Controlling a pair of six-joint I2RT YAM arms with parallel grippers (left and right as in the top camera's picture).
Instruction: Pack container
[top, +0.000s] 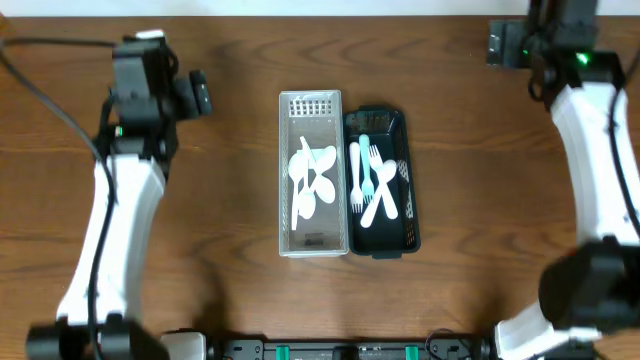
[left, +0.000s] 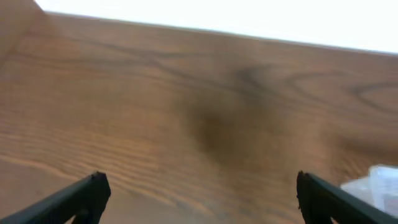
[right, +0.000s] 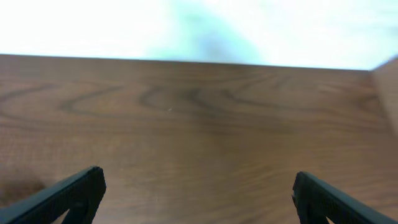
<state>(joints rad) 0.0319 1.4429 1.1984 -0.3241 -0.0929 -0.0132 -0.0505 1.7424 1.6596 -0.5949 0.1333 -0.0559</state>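
Note:
A white slotted container (top: 311, 175) stands in the middle of the table with white spoons (top: 312, 172) lying in it. Touching its right side is a dark container (top: 381, 182) with white and light-blue forks and spoons (top: 372, 180). My left gripper (top: 200, 92) hovers at the far left, well apart from both, and is open; in the left wrist view (left: 199, 185) only bare wood lies between its fingertips. At the far right corner my right gripper (top: 498, 42) is open too, and the right wrist view (right: 198, 182) shows nothing between its fingertips.
The wooden table (top: 480, 180) carries nothing else. A pale corner of the white container (left: 382, 180) shows at the right edge of the left wrist view. The table's far edge (right: 186, 59) crosses the right wrist view.

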